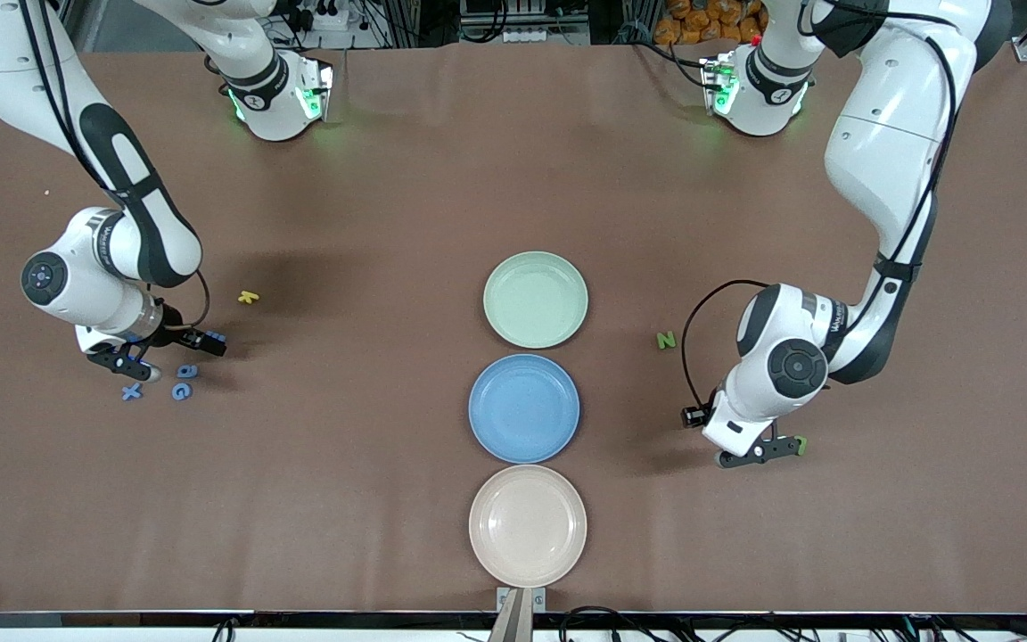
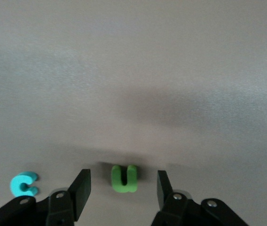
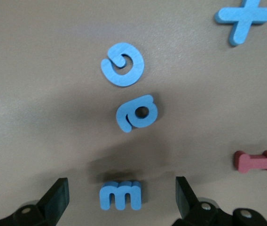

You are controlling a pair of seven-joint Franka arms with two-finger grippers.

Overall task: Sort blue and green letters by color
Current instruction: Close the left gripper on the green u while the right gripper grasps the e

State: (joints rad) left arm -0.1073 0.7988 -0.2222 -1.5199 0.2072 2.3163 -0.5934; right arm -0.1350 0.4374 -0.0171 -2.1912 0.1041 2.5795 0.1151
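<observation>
1. Sorting hangs on two letters: the green U (image 2: 124,178) sits on the surface between the left gripper (image 2: 123,188)'s released fingers, and the blue m (image 3: 120,195) between the right gripper (image 3: 122,197)'s spread fingers.
2. You have a blue C (image 2: 24,184) at nine o'clock of the U; drift sideways and a finger could nudge it.
3. Watch the red I (image 3: 256,161) at two o'clock of the m, and the blue a (image 3: 137,112) at twelve.
4. Your green plate (image 1: 535,299) and blue plate (image 1: 523,408) stand empty mid-surface, so mixing colours is the risk.
</observation>
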